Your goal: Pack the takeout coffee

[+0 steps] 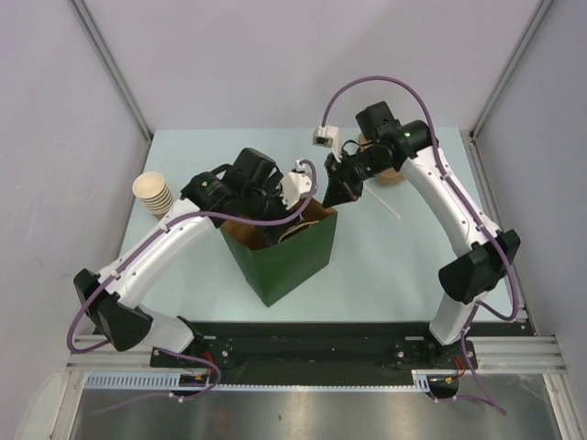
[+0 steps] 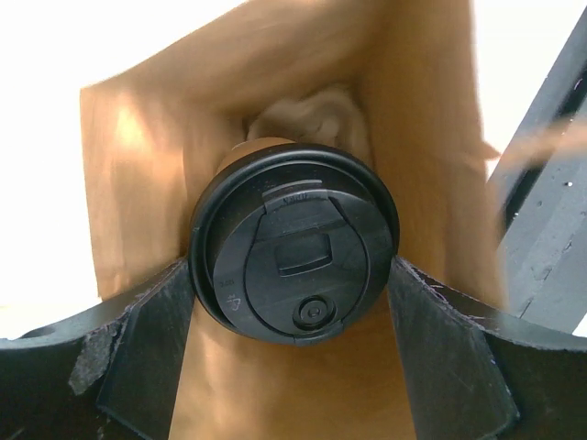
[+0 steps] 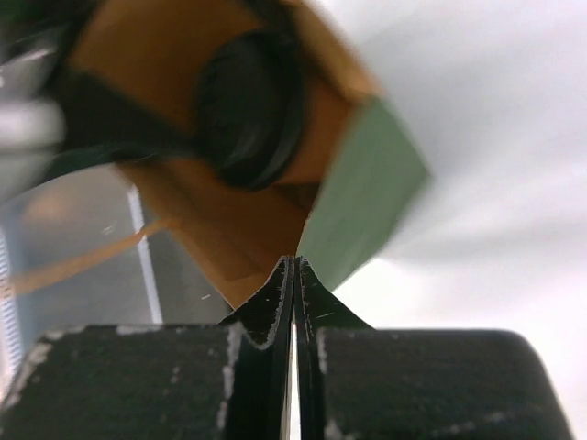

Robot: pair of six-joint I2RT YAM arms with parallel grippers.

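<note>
A green paper bag (image 1: 292,258) with a brown inside stands open in the middle of the table. My left gripper (image 1: 269,227) reaches down into its mouth and is shut on the takeout coffee (image 2: 295,246), its fingers (image 2: 156,339) pressing both sides of the black lid, the cup's body hidden below. My right gripper (image 1: 336,194) is at the bag's far right corner, shut on the bag's rim (image 3: 275,261). In the right wrist view the black lid (image 3: 248,105) shows blurred inside the bag (image 3: 367,183), above the right gripper (image 3: 295,266).
A stack of lidless pale paper cups (image 1: 153,194) stands at the left of the table. A brown round object (image 1: 391,176) sits behind the right arm, with a thin white stick (image 1: 386,207) beside it. Grey walls close in on three sides.
</note>
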